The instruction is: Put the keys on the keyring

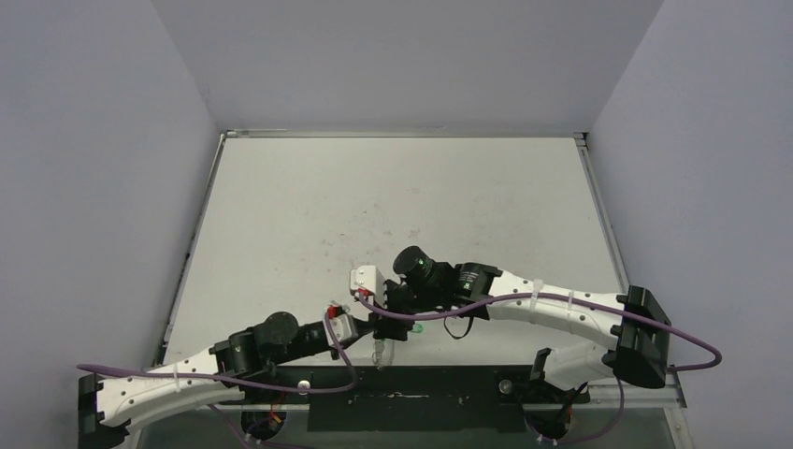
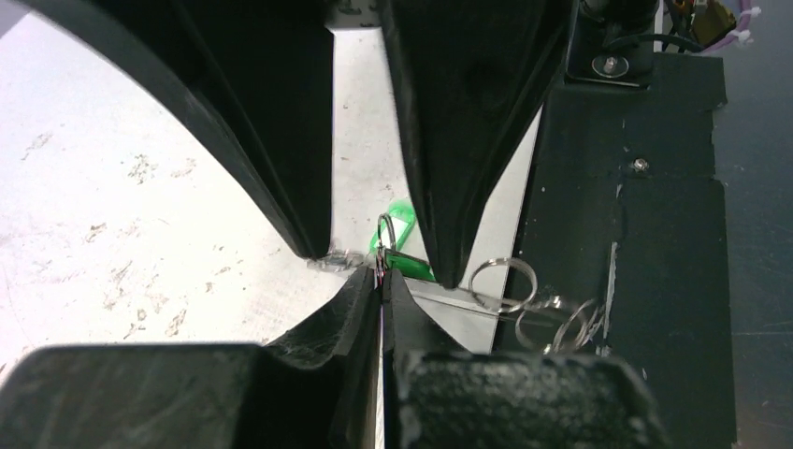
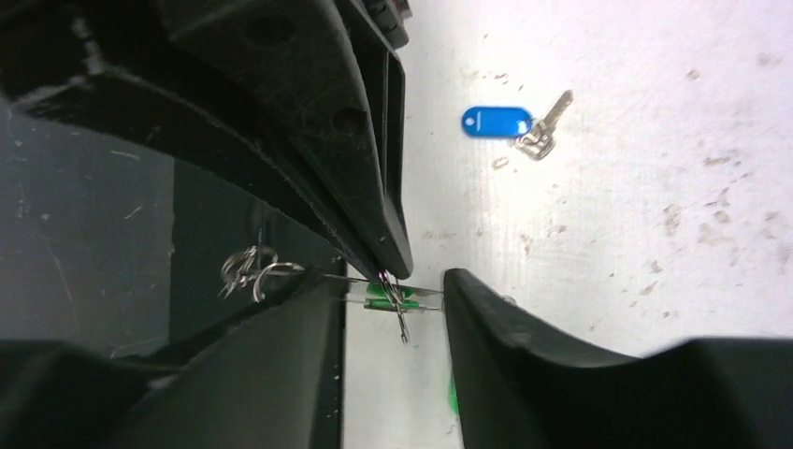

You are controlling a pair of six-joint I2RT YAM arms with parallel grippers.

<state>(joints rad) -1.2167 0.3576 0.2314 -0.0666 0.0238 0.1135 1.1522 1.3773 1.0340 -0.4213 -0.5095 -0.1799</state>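
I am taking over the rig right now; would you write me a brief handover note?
Left gripper: shut on the keyring wire.
Right gripper: open, straddling that wire and a green key.
Blue key: loose on the table, apart from the ring.
Done: cannot tell whether the green key is threaded.
Left: the blue key, at least.

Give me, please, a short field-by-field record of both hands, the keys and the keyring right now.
left hand: shut, tips at the thin silvery wire keyring hoop
right hand: open, fingers either side of the green-headed metal key
blue-headed metal key: lying loose on the white table, apart from both hands
small silver rings: at the hoop's wire
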